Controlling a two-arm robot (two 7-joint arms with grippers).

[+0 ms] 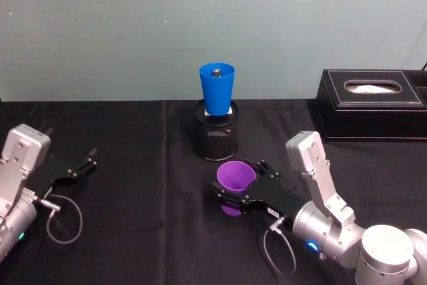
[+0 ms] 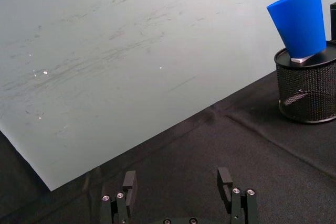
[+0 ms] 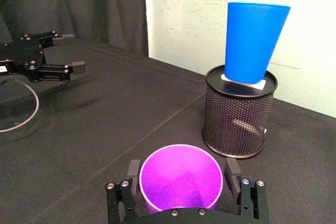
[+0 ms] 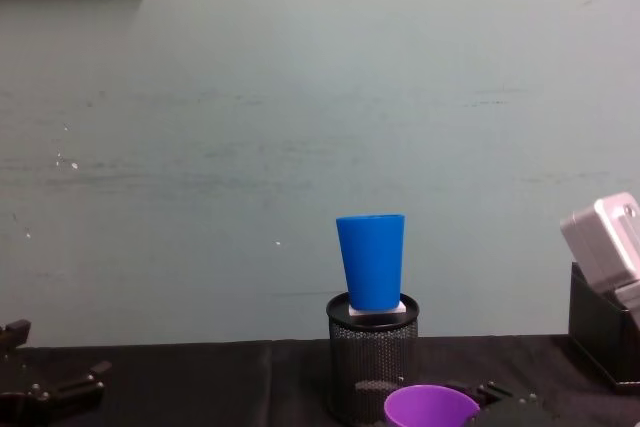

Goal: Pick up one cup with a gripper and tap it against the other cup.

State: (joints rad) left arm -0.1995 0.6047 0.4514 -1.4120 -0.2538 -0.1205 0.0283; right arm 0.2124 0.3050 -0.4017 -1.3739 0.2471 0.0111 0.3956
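The right tool [image 1: 235, 195] sits low over the black tabletop [image 1: 133, 231], right of centre and near the robot; its two flat fingers [image 3: 132, 170] stand on either side of the purple cup [image 1: 235, 179], close against its wall just below the rim, but whether they actually press it cannot be told from these views. The purple cup stands upright with its mouth open upward; its base looks to be at or just above the cloth, though that too is not clear. Just beyond it, farther from the robot, stands a black mesh pen holder [image 1: 216, 137]; on top of the holder, on a small white block [image 3: 242, 81], rests the blue cup [image 1: 217, 88], upright and wider at the rim, with a small dark object visible inside it. The two cups are near one another but apart. The left tool [image 1: 80, 163] lies at the far left of the tabletop, its fingers spread and holding nothing. A black tissue box [image 1: 373, 105] sits at the far right.
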